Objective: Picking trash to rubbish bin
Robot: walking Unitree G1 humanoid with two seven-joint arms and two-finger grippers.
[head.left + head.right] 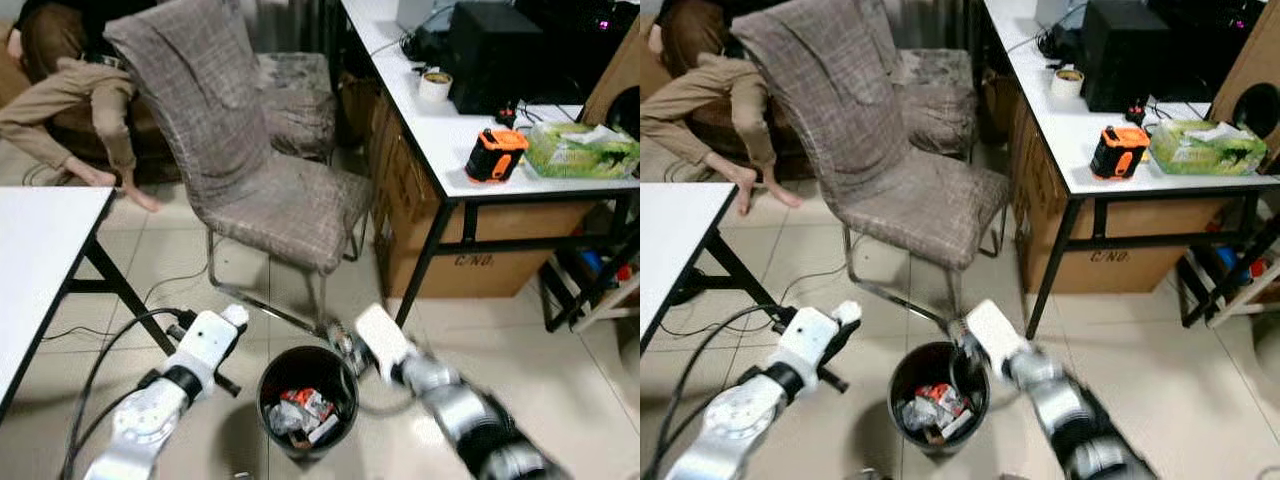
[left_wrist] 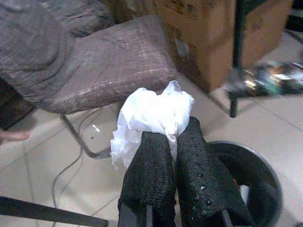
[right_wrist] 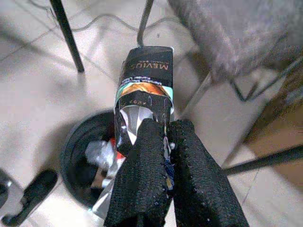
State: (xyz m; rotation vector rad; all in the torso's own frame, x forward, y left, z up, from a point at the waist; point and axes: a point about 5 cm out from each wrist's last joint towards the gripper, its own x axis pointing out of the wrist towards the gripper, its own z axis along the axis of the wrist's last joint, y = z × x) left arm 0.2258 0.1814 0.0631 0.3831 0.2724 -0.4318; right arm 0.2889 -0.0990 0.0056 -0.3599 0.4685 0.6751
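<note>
A black round rubbish bin [image 1: 263,385] stands on the tiled floor below me, with wrappers and scraps [image 1: 300,412] inside. My left gripper [image 2: 175,137] is shut on a crumpled white tissue [image 2: 151,113]; it hovers just left of the bin's rim [image 2: 265,170], and the tissue [image 1: 236,316] shows at its tip. My right gripper [image 3: 165,130] is shut on a black cigarette pack [image 3: 144,90] at the bin's far right rim [image 3: 75,142]. In the head views the pack [image 1: 342,346] is over that edge and the right arm is blurred.
A grey fabric chair [image 1: 270,190] stands right behind the bin, its metal legs close to both grippers. A white table [image 1: 40,250] is on the left, a desk [image 1: 440,130] over a cardboard box [image 1: 470,260] on the right. A person [image 1: 70,100] leans at the far left. Cables [image 1: 150,300] cross the floor.
</note>
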